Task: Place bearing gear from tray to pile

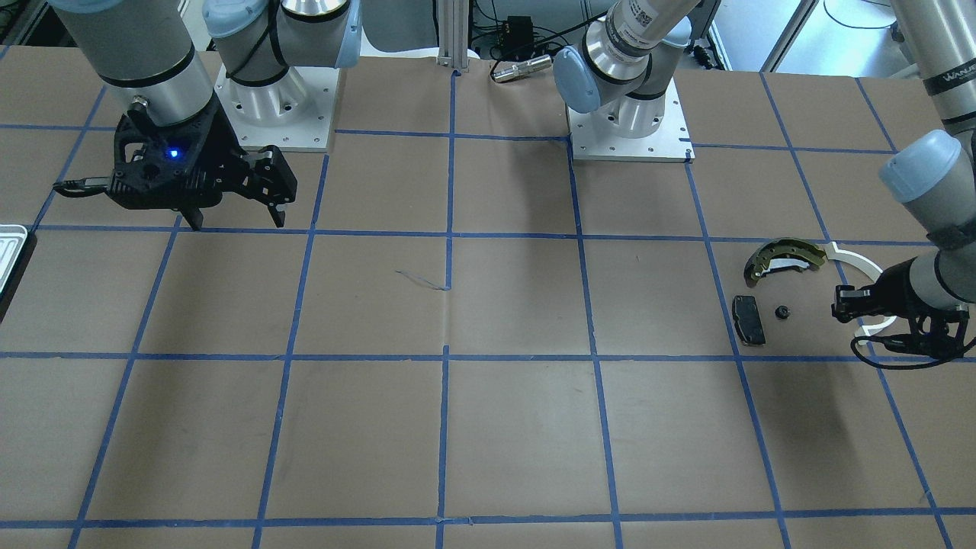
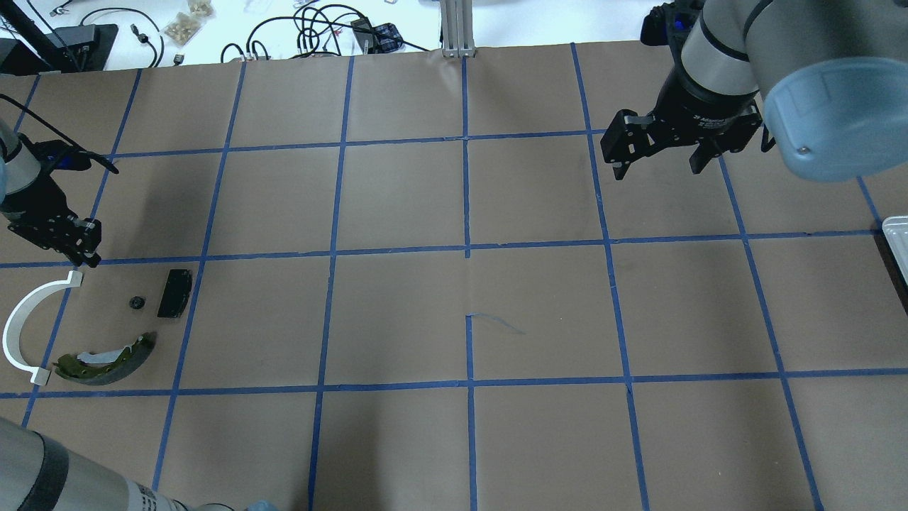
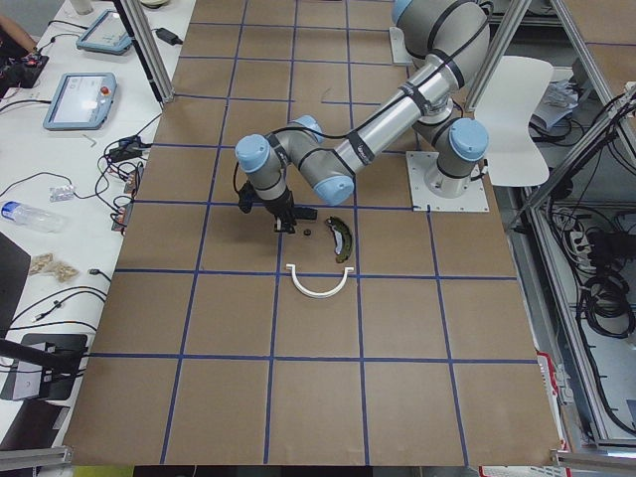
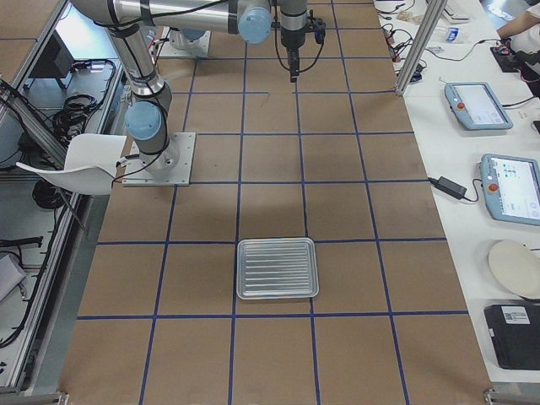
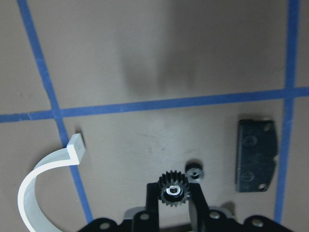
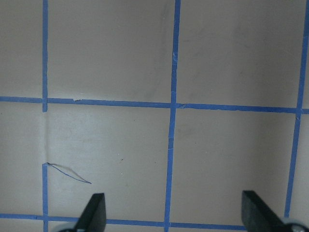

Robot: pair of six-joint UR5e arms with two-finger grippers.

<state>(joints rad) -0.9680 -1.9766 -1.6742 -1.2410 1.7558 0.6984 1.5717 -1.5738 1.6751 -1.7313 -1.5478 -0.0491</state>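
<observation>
The left gripper (image 1: pixel 839 303) hangs with its fingers a little apart, holding a gear. On the front camera's clock, the bearing gear (image 1: pixel 781 311) lies on the table at its 9 o'clock, near the tips but clear of them. It sits in the pile (image 2: pixel 117 365): black pad (image 1: pixel 749 320) at the gear's 9, brake shoe (image 1: pixel 785 259) at 12, white arc (image 1: pixel 862 264) at 2.

My worry is that a low sweep of those fingers clips the small round gear and sends it rolling. The right gripper (image 2: pixel 660 170), spread wide, is well away.

Only the left wrist camera shows the held gear's teeth and bright centre. Only the right-side camera shows the whole tray (image 4: pixel 277 268).
</observation>
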